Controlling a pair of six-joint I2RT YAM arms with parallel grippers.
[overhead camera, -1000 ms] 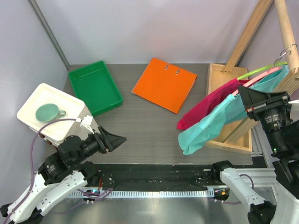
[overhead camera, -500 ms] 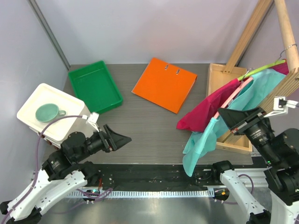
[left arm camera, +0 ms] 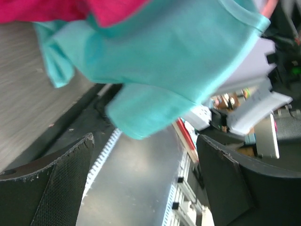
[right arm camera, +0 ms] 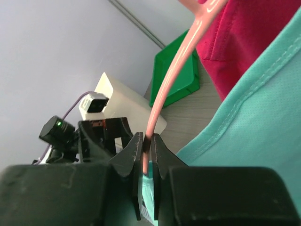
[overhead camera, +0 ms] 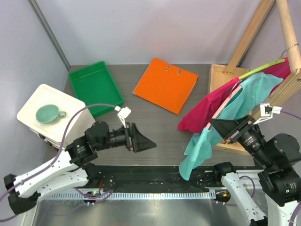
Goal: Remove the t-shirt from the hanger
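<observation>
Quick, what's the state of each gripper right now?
Left gripper: open, holding nothing.
Right gripper: shut on the pink hanger.

— What do we see behind the orange binder (overhead camera: 165, 85)?
— A plain, pale lilac back wall (overhead camera: 155, 28), evenly lit. Left of the binder we have a second wall (overhead camera: 21, 56) in the same colour, with a grey metal bar (overhead camera: 51, 35) slanting along the corner.
— And under it?
— A dark grey wood-grain table (overhead camera: 150, 127). Right of the binder we see a pale wooden rack (overhead camera: 249, 35) with leaning beams. Nearer than the binder runs a brushed metal strip (overhead camera: 155, 212).
</observation>
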